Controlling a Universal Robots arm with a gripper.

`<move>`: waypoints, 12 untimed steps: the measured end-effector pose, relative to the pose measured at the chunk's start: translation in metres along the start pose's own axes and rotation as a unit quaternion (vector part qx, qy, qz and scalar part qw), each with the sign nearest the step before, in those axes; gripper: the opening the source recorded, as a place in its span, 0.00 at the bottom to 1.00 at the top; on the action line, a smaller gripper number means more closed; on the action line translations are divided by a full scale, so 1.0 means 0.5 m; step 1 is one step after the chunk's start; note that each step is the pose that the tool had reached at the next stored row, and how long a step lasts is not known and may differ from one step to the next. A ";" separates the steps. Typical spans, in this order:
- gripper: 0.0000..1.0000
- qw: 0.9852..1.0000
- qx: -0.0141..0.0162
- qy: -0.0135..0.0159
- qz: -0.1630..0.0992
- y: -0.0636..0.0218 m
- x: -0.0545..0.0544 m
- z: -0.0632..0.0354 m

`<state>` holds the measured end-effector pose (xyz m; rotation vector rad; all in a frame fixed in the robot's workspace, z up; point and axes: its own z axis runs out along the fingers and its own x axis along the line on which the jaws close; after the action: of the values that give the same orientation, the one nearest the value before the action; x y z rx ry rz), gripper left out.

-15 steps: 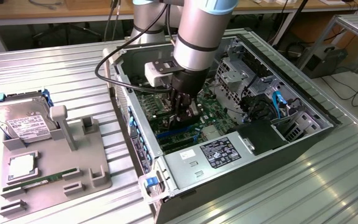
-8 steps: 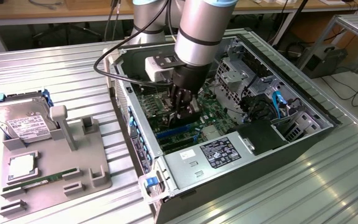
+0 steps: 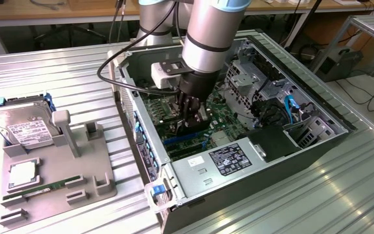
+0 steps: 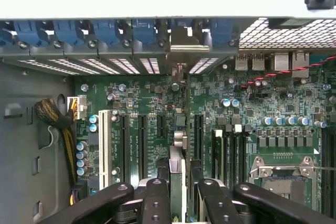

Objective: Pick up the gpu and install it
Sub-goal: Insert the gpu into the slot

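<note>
Pincer [image 4: 177, 192] clamped on gpu [image 4: 177, 169] | gpu edge-on, upright over motherboard [image 4: 252, 124] slots | inside computer case [image 3: 330, 114]

Open computer case [image 3: 317, 146] on a ribbed metal table [image 3: 64, 68]; green motherboard [image 4: 157, 103] inside, with black expansion slots [image 4: 142, 140], one white slot [image 4: 104, 145], an empty CPU socket [image 4: 283, 174], blue slot clips [image 4: 79, 31]; labelled power supply [image 3: 223, 163] at the near end; grey parts holder [image 3: 50, 170] at the exterior view's left, carrying a silver hard drive [image 3: 19, 126], a CPU chip [image 3: 23, 174], a green memory stick [image 3: 34, 191]
</note>
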<state>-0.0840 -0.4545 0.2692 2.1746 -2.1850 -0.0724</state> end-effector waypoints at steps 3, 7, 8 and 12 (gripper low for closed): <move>0.26 1.000 0.000 0.000 0.000 0.001 0.001 0.006; 0.26 1.000 0.000 0.000 0.000 0.001 -0.002 0.008; 0.26 1.000 0.000 0.000 0.000 0.001 -0.003 0.008; 0.26 1.000 0.000 0.000 0.000 0.000 -0.006 0.011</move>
<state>-0.0846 -0.4514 0.2635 2.1750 -2.1855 -0.0734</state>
